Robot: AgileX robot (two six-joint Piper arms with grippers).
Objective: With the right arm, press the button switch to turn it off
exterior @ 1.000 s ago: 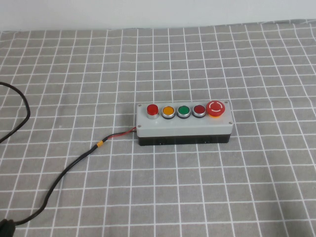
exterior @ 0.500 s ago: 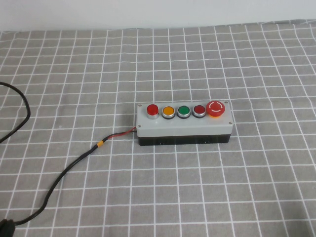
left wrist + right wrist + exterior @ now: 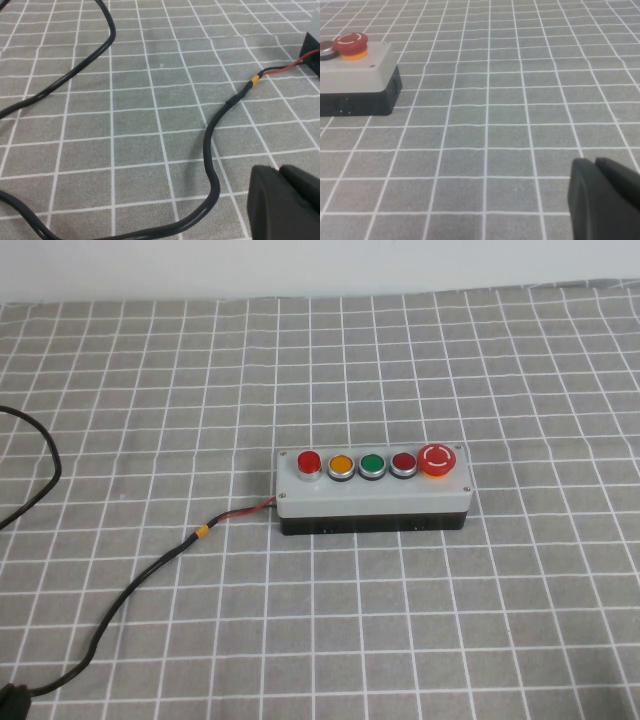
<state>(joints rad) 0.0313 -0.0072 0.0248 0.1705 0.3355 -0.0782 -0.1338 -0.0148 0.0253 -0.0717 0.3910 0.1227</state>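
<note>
The button switch (image 3: 309,462) is the bright-red raised button at the left end of the grey five-button box (image 3: 372,498) in the middle of the table. Only the tip of my left gripper shows in the high view, at the bottom left corner. My right gripper (image 3: 595,163) shows only in the right wrist view, with its dark fingers pressed together and empty. It hovers low over the cloth, well away from the box's right end (image 3: 360,76). There the red mushroom button (image 3: 350,44) shows and the button switch is out of frame. My left gripper (image 3: 279,171) is shut and empty over the cloth beside the cable.
A black cable (image 3: 150,570) with a red lead runs from the box's left side to the table's front left; it also shows in the left wrist view (image 3: 215,150). Orange, green and dark-red flat (image 3: 403,463) buttons sit between the switch and the mushroom button (image 3: 438,459). Grey checked cloth covers the table.
</note>
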